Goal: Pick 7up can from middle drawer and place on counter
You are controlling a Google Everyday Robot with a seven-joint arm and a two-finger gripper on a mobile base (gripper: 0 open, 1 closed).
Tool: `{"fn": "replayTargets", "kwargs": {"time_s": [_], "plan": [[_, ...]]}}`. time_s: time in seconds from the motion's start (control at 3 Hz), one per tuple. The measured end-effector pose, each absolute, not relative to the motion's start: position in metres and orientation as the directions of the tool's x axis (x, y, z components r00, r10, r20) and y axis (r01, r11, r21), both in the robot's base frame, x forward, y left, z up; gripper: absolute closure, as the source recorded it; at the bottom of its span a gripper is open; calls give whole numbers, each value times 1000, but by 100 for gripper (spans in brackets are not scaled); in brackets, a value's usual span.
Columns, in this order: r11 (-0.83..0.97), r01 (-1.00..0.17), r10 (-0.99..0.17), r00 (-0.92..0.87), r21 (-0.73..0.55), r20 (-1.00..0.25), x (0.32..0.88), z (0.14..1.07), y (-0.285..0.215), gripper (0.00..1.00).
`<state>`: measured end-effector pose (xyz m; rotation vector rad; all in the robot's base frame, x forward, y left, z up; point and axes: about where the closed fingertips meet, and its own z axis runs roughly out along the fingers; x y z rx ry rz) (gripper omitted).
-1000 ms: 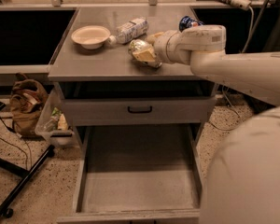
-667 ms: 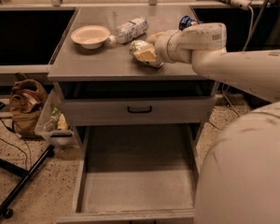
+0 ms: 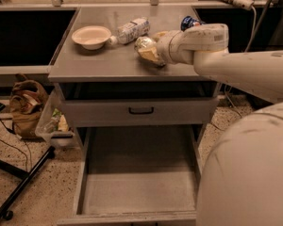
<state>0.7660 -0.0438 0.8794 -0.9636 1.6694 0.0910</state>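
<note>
End effector (image 3: 160, 46) over counter (image 3: 104, 62), beside crinkly bag (image 3: 145, 53); grip: cannot tell.

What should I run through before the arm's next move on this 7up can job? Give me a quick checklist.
1. Middle drawer pulled out, no can on its floor: ok.
2. Gripper over the counter, right of centre near the front edge: ok.
3. 7up can in the gripper: cannot tell; a silvery shape shows by the fingers, probably the can, but whether it is held or not does not show.
4. Bare counter in front of the bowl for a set-down: ok.
5. Clearance from the plastic bottle lying just behind the gripper: not ok, it looks tight.
</note>
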Motion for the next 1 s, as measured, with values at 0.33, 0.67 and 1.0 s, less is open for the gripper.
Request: {"fn": "replayTargets", "kwargs": {"time_s": [0.33, 0.67, 1.0], "plan": [[660, -628, -540, -14, -412, -842, 766, 879, -44, 12], [660, -628, -540, -14, -413, -842, 766, 879, -44, 0], [660, -628, -540, -14, -413, -842, 766, 879, -44, 0]]}}
